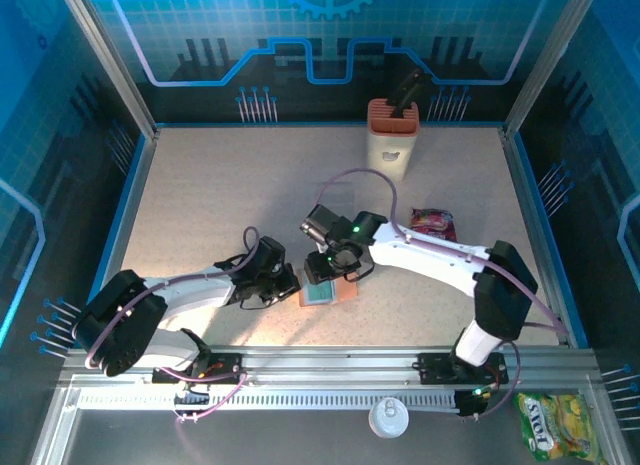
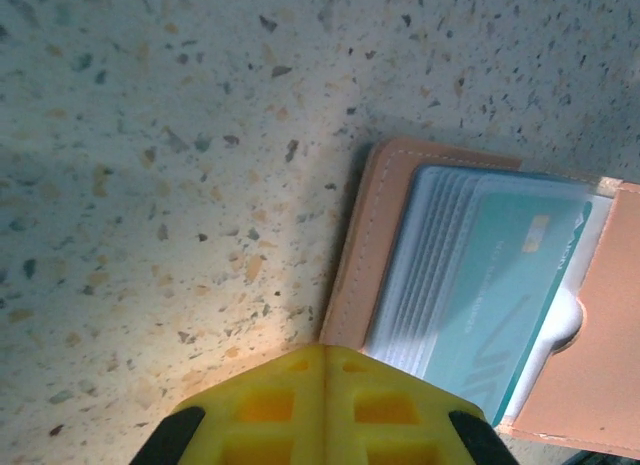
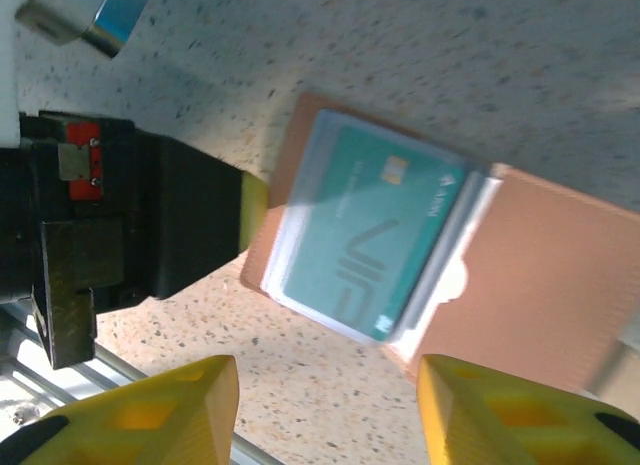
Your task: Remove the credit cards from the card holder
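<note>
Two arms, seen from above. The left arm lies low, running from its base at the lower left rightward toward the centre. The left gripper points down and to the right, its yellow fingers pressed flat together. The right arm rises from its base at the lower right, folds at the elbow and reaches leftward. The right gripper points downward, jaws parted, its yellow fingertips well apart. The two grippers stand just beside each other, tip toward tip.
</note>
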